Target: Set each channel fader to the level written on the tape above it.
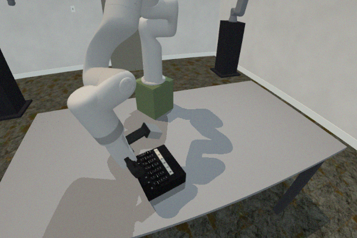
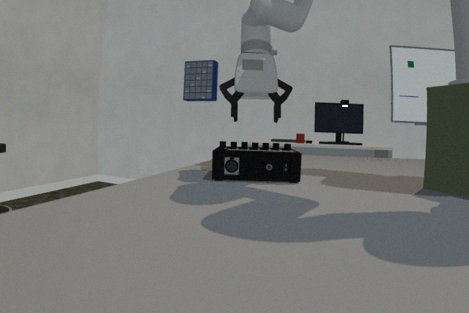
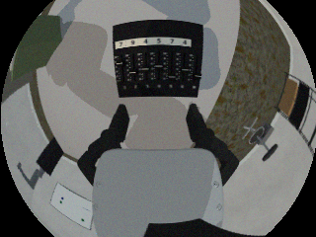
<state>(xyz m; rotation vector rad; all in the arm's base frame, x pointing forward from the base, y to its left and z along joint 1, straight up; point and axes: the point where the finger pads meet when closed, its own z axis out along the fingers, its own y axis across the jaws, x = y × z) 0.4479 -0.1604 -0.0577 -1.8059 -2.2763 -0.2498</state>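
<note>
The black lighting desk (image 1: 176, 171) (image 2: 248, 177) (image 3: 158, 31) stands upright on the table. Its white tape (image 1: 163, 161) (image 3: 152, 43) reads 7, 9, 4, 5, 7, 4 from left to right in the wrist view. Below it the leftmost cap (image 3: 119, 63) is highest, the fifth cap (image 3: 172, 77) and the rightmost cap (image 3: 197, 76) are low, and the others lie between. The rightmost fader has no number above it. Exact levels are too small to read. My gripper (image 1: 138, 175) (image 2: 255, 120) (image 3: 157, 111) is open and empty, above the desk and clear of the caps.
The green block (image 1: 154, 100) (image 2: 447, 138) (image 3: 37, 44) under the arm's base stands on the table (image 1: 259, 131) (image 2: 151, 264). The wrist camera's grey housing (image 1: 154, 131) sticks out from the arm beside the desk. A monitor (image 2: 338, 117) stands on another table behind.
</note>
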